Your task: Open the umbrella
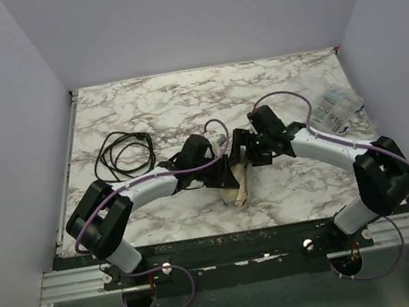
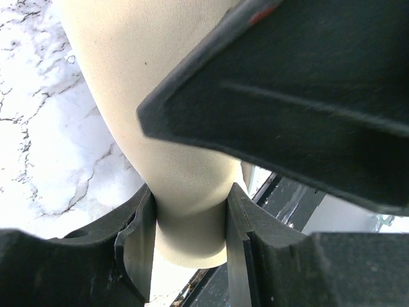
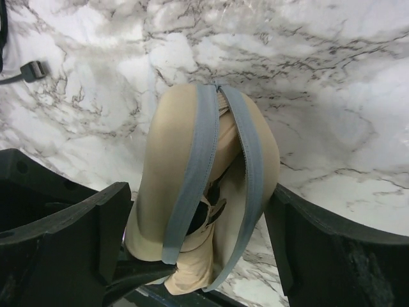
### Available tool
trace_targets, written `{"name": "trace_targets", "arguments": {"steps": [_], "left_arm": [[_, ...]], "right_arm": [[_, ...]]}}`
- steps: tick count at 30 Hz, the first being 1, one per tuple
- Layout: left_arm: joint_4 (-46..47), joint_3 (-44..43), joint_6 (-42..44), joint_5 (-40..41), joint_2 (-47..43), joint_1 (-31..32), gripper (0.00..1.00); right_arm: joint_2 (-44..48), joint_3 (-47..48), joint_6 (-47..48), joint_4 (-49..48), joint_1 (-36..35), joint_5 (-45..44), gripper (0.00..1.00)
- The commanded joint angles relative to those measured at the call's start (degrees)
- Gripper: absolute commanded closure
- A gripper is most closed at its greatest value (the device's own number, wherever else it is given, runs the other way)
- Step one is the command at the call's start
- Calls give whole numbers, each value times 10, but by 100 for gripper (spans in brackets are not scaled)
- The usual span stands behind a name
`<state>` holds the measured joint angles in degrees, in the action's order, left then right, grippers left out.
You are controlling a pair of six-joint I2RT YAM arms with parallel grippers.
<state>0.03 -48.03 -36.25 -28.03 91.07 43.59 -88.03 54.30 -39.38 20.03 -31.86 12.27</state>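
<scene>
Two arms meet over the pale case (image 1: 240, 188), just six-o'clock of the table (image 1: 142, 101) centre: the left gripper (image 2: 190, 243), in from eight o'clock, clamps its rounded end; the right gripper (image 3: 198, 243), from four o'clock, stands spread wide astride it. The umbrella (image 3: 195, 272) sits inside the unzipped slit; next, I'd guess, pinch it and draw it out.

matt tan cloth umbrella (image 3: 195, 268), smooth beige case (image 3: 169, 147), glossy table (image 3: 332, 77).
</scene>
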Motion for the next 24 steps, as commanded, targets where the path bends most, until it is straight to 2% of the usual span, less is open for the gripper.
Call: {"name": "trace_targets", "arguments": {"steps": [1,6,8,15,19,24], "left_arm": [[12,-6,-10,-29,-11,3,82],[8,-11,-21,-37,-16,2,81],[8,-12,-24,-42,-18,3,78],[19,-10,-34,-57,-23,1,63],[22,-5,-34,-61,-30,2,47],[22,0,-34,-59,-37,0,39]], "right_arm": [[38,35,34,47,0,-84,9],[61,45,42,83,0,-137,7],[70,40,41,84,0,-133,7],[89,4,32,62,0,-76,12],[94,-16,23,50,0,-49,17],[99,-33,17,45,0,-39,18]]}}
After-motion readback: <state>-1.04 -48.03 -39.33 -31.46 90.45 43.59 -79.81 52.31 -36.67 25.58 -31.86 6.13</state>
